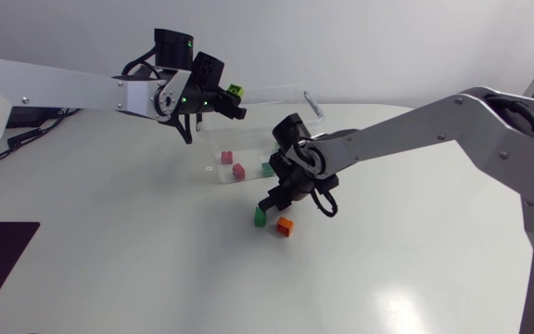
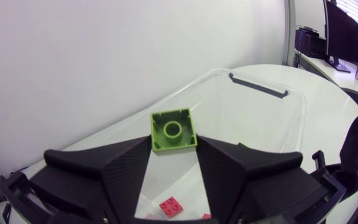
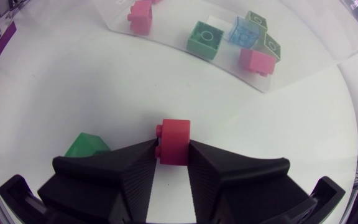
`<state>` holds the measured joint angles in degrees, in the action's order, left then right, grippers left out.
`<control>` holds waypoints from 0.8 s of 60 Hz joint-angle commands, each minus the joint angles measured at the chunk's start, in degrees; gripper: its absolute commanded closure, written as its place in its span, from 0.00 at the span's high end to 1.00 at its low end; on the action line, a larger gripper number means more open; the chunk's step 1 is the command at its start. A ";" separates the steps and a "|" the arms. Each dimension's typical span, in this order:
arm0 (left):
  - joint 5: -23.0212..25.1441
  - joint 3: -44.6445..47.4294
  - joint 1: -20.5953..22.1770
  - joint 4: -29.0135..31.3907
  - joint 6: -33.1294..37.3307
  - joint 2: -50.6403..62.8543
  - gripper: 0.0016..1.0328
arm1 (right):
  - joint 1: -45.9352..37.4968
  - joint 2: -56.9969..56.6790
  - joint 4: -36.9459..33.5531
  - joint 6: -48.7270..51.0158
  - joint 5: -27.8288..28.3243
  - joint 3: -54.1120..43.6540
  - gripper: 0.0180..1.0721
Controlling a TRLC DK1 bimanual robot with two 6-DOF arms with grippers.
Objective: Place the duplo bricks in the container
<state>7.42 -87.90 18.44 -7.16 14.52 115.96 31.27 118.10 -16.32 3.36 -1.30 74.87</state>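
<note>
**On the white table: two bricks held, two waiting**

The white table (image 1: 156,260) carries a clear container (image 1: 310,100) at its far side. The left gripper (image 1: 233,100) hangs above the container, its jaws clamped on a lime brick (image 2: 173,130) from two sides. The right gripper (image 3: 174,155) is low over the table, just in front of the container's near wall, with its jaws closed on a red brick (image 3: 174,142).

To do this step well, I think the left arm should open only when the lime brick is lower and well inside the walls, so that it does not bounce out. The right arm must raise the red brick above the near wall before it goes forward (the wall is clear and easy to hit).

The count: two bricks are held. Two lie loose near the right gripper, a green brick (image 1: 260,215) and an orange brick (image 1: 285,225). The container holds at least seven: three pink bricks (image 3: 140,15), one mid-green brick (image 3: 205,37), one pale clear brick (image 3: 244,31) and two darker green bricks (image 3: 269,45), partly hidden.
</note>
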 commanded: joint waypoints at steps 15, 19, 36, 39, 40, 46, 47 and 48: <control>-0.21 2.82 0.64 1.36 -1.16 -5.40 0.96 | -3.93 -17.38 -2.84 -0.63 -0.37 -3.59 0.25; -0.21 5.54 1.16 1.36 -1.08 -8.65 0.96 | -4.99 -18.79 -3.99 -0.63 -0.02 -1.75 0.25; 1.81 17.59 4.06 6.28 2.26 -21.04 0.96 | -7.01 -18.17 -4.07 -0.98 1.04 6.08 0.25; 2.42 19.87 4.85 7.25 3.05 -22.80 0.96 | -7.10 -17.56 -3.81 -1.25 1.04 7.39 0.25; 2.51 20.49 5.12 7.77 3.67 -23.33 0.96 | -7.10 -17.29 -3.81 -1.51 1.12 7.92 0.25; 4.97 24.09 5.47 10.06 4.99 -26.05 0.95 | -7.27 -16.06 -3.46 -2.12 1.21 10.47 0.25; 5.24 24.44 5.47 10.59 5.25 -26.31 0.95 | -7.27 -15.80 -3.46 -2.12 1.21 10.73 0.25; 5.59 25.06 5.56 11.29 5.60 -26.49 0.95 | -7.36 -15.45 -3.37 -2.21 1.21 11.26 0.25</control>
<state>11.68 -66.28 23.79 2.33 17.98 91.35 24.56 100.18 -19.57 2.74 -0.23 83.68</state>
